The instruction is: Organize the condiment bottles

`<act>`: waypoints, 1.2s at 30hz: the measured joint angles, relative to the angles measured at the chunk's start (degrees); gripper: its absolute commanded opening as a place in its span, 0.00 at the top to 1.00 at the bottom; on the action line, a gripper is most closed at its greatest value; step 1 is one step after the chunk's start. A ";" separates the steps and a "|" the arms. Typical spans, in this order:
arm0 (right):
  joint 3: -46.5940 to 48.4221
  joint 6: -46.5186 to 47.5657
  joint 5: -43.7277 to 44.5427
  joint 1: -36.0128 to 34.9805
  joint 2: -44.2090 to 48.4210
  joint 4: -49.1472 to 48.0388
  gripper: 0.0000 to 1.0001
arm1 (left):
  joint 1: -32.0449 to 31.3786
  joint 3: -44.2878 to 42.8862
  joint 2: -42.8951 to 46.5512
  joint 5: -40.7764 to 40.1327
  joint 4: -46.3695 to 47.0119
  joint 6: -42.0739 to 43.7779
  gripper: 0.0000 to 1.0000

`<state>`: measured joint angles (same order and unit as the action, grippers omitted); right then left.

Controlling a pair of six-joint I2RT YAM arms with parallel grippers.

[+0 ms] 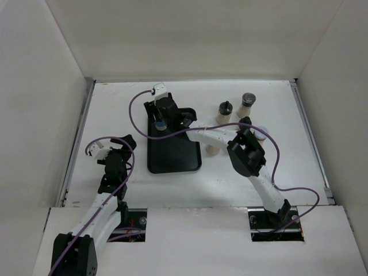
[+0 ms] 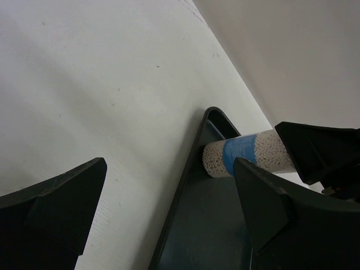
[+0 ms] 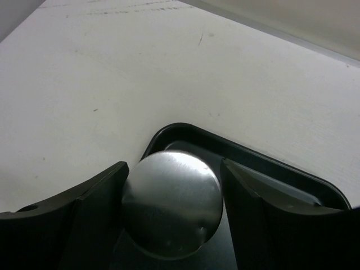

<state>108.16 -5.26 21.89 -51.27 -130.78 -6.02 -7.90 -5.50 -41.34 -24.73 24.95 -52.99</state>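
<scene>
Opening, the right gripper (image 3: 173, 169) loosens around a smooth round silver-capped bottle (image 3: 171, 211); left gripper (image 2: 170, 164) gapes empty

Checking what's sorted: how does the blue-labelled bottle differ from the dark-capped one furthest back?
The blue-labelled bottle is between the right hand's opening fingers at the tray's far left corner; the dark-capped bottle stands free on the table, right of the tray. The first has a silver cap, the second a dark one. Both are small bottles.

No lettering is legible anywhere, not even on the blue-labelled bottle (image 2: 242, 153).
</scene>
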 measured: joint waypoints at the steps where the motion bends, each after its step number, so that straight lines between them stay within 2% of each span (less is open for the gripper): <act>1: 0.00 -0.09 0.09 -0.09 -0.04 -0.31 0.18 | 0.02 0.00 0.00 0.00 -0.02 0.00 0.00; 6: -0.33 -0.39 0.35 -0.13 0.04 -2.38 0.06 | 0.00 0.00 -0.98 0.13 0.00 0.00 0.00; 10: -3.82 -1.01 0.15 -0.15 2.51 -2.49 0.04 | 0.02 0.00 -1.14 0.39 -0.02 0.02 0.00; 12: -7.98 -1.25 -0.07 -0.13 6.08 -2.56 0.07 | 0.00 0.00 -1.16 0.42 -0.02 0.02 0.00; 14: -14.05 -1.70 -0.52 -0.13 11.96 -2.86 0.14 | -0.09 0.00 -1.18 0.59 -0.02 0.02 0.00; 15: -17.66 -1.95 -0.74 -0.09 15.72 -3.48 0.23 | -0.20 0.00 -1.22 0.59 -0.02 0.02 0.00; 17: -25.40 -2.19 -0.96 0.26 24.39 -5.25 0.51 | -0.48 0.00 -1.42 0.59 0.04 0.04 0.00; 18: -29.14 -2.36 -0.98 0.52 29.00 -6.25 0.58 | -0.55 0.00 -1.64 0.61 0.13 0.04 0.00; 19: -32.74 -2.89 -0.76 0.94 33.48 -7.50 0.65 | -0.81 0.00 -2.03 0.63 0.20 0.04 0.00; 21: -39.04 -3.91 -0.09 2.32 41.35 -9.40 0.67 | -1.22 0.00 -2.80 0.72 0.20 0.07 0.00; 23: -44.76 -5.22 1.16 4.13 47.54 -9.62 0.63 | -2.08 0.00 -3.10 0.70 0.22 0.11 0.00; 27: -55.12 -7.89 3.69 7.52 53.86 -6.49 0.32 | -4.17 0.00 -3.17 -0.07 0.59 0.74 0.00; 29: -59.12 -8.72 4.04 8.20 54.60 -3.54 0.25 | -4.81 0.00 -3.17 -0.37 0.74 1.01 0.00; 33: -62.25 -9.84 4.02 8.55 54.53 1.86 0.21 | -5.29 0.00 -3.17 -1.27 1.22 1.38 0.00; 36: -62.23 -10.23 3.93 8.55 53.96 2.10 0.21 | -5.31 0.00 -3.17 -1.64 1.46 1.55 0.00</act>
<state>45.93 -15.49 25.82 -42.72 -76.82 -3.92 -13.21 -5.50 -44.51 -26.37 26.41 -51.44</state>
